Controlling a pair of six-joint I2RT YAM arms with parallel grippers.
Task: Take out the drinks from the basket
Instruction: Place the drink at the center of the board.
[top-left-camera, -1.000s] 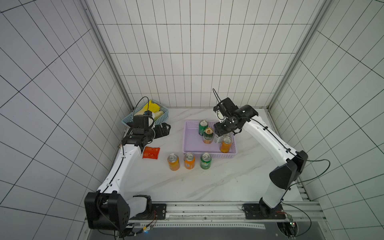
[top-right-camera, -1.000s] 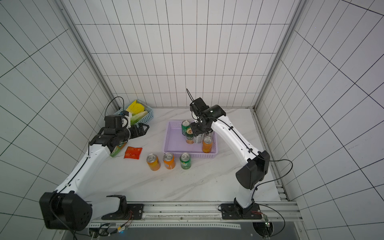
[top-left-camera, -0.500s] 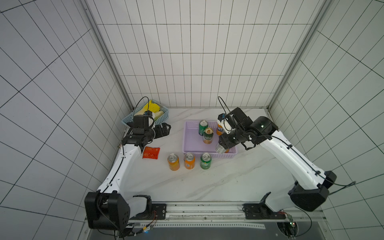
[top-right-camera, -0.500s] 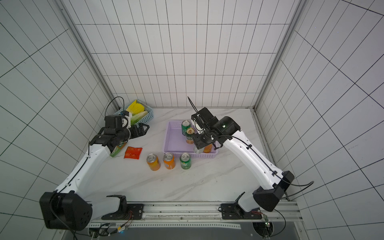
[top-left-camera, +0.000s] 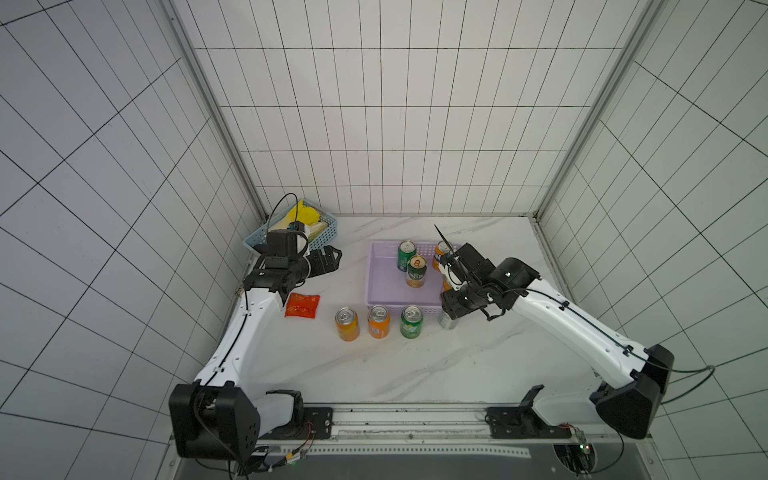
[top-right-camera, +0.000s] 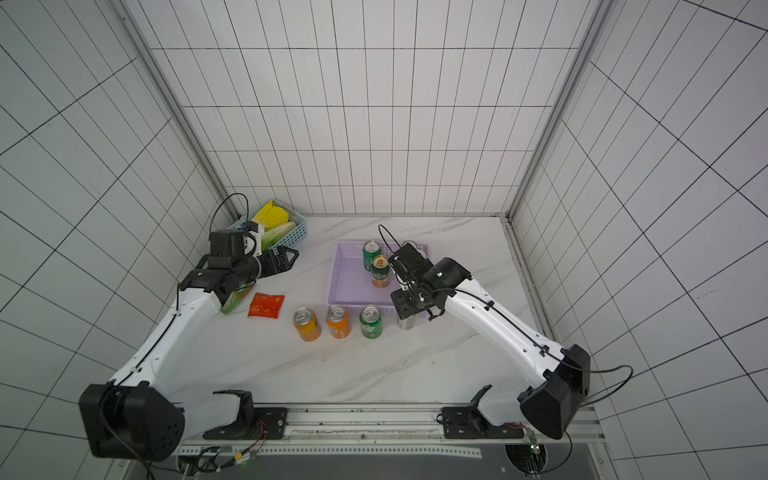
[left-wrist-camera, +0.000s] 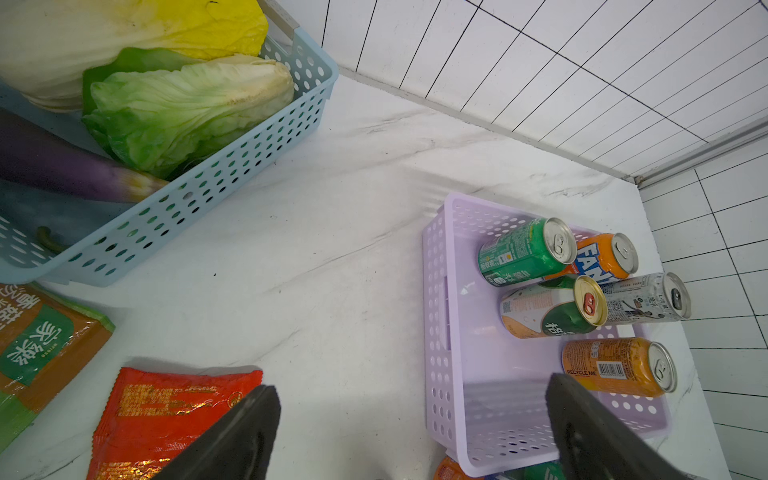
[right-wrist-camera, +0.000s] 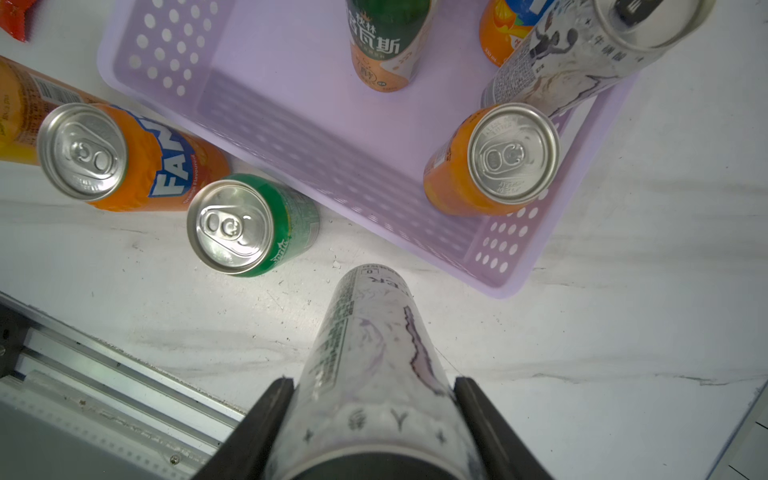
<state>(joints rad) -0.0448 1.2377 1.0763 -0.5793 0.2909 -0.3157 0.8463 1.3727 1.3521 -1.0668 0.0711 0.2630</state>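
The lilac basket (top-left-camera: 376, 286) holds a green can (top-left-camera: 406, 256), a gold-topped green can (top-left-camera: 416, 271), two orange cans (left-wrist-camera: 615, 365) and a slim silver can (left-wrist-camera: 644, 299). On the table in front of it stand two orange cans (top-left-camera: 347, 324) and a green can (top-left-camera: 411, 321). My right gripper (right-wrist-camera: 372, 386) is shut on another slim silver-white can (right-wrist-camera: 374, 332), upright just outside the basket's near right corner, its base still a little above the tabletop. My left gripper (left-wrist-camera: 411, 386) is open and empty, beside the light-blue basket.
A light-blue basket (top-left-camera: 328, 232) of vegetables sits at the back left corner. A red snack packet (top-left-camera: 302, 305) and a green-orange packet (top-right-camera: 235, 301) lie under the left arm. A metal rail (right-wrist-camera: 104, 374) runs along the table's front edge.
My right gripper has carried the slim silver-white can out of the basket, forward over its near wall and is lowering it beside the green can. The left arm has not moved.
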